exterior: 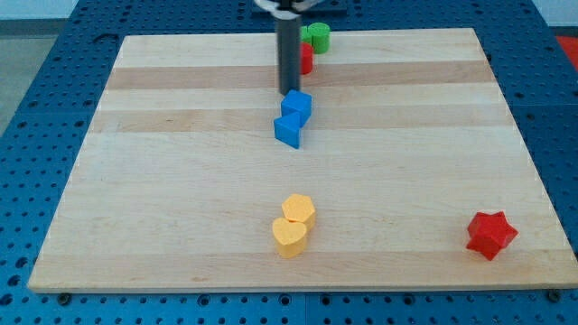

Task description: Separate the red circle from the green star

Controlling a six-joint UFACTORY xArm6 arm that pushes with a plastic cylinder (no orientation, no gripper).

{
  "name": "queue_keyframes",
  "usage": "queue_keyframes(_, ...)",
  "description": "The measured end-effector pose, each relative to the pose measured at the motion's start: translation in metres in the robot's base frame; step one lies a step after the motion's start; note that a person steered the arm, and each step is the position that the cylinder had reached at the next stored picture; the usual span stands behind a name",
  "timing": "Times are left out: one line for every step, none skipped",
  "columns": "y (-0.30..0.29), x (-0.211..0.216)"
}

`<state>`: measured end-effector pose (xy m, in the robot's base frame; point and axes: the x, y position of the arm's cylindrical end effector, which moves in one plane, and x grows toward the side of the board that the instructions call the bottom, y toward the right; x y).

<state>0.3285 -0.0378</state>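
The red circle (306, 60) sits near the board's top edge, partly hidden behind my rod. The green star (317, 37) touches it just above and to the right. My tip (289, 92) is just below and left of the red circle, right above the upper blue block (297, 106).
A second blue block (288, 130) touches the upper blue one from below. A yellow hexagon (299, 209) and a yellow heart (290, 237) touch each other near the view's bottom. A red star (490, 234) lies at the bottom right. The wooden board (181, 181) ends at blue pegboard.
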Motion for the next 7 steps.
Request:
queue_keyframes(-0.063, 0.0)
queue_keyframes(-0.108, -0.017)
queue_keyframes(-0.112, -0.045)
queue_keyframes(-0.093, -0.06)
queue_keyframes(-0.056, -0.066)
queue_keyframes(-0.017, -0.066)
queue_keyframes(0.02, -0.066)
